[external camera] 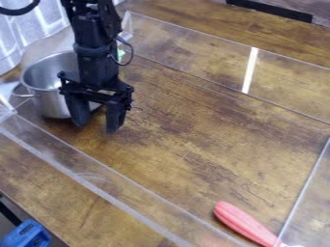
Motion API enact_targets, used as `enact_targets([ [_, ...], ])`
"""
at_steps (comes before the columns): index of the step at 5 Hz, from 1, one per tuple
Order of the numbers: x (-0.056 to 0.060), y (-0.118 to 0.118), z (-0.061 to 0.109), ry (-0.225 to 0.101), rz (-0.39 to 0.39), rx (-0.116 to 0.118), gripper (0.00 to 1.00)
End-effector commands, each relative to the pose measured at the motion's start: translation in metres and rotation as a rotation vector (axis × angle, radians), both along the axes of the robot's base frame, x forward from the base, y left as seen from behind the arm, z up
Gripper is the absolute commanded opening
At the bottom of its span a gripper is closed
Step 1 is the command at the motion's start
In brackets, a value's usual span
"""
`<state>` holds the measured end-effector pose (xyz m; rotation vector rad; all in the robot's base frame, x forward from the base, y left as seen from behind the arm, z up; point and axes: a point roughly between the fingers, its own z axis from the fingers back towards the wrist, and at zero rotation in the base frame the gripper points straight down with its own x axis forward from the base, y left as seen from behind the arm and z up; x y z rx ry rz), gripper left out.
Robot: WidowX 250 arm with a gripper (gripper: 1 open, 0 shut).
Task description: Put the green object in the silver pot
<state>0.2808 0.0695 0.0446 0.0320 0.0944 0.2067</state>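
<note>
Beside silver pot, upright gripper

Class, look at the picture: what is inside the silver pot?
The silver pot shows only its shiny inner wall; the gripper and arm cover part of it. No green object is visible anywhere.

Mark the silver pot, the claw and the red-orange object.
silver pot [39,75]: camera view, inner wall left of the arm.
claw [96,120]: camera view, midway between fingertips.
red-orange object [245,224]: camera view, middle of its body.
</note>
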Motion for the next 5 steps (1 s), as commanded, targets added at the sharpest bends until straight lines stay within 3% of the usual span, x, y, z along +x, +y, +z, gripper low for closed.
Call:
enact_targets([
  [1,0.003,0.015,0.031,-0.092,0.04,0.017,1.0],
  [5,-0.002,0.024,0.068,-0.137,0.044,0.009,1.0],
])
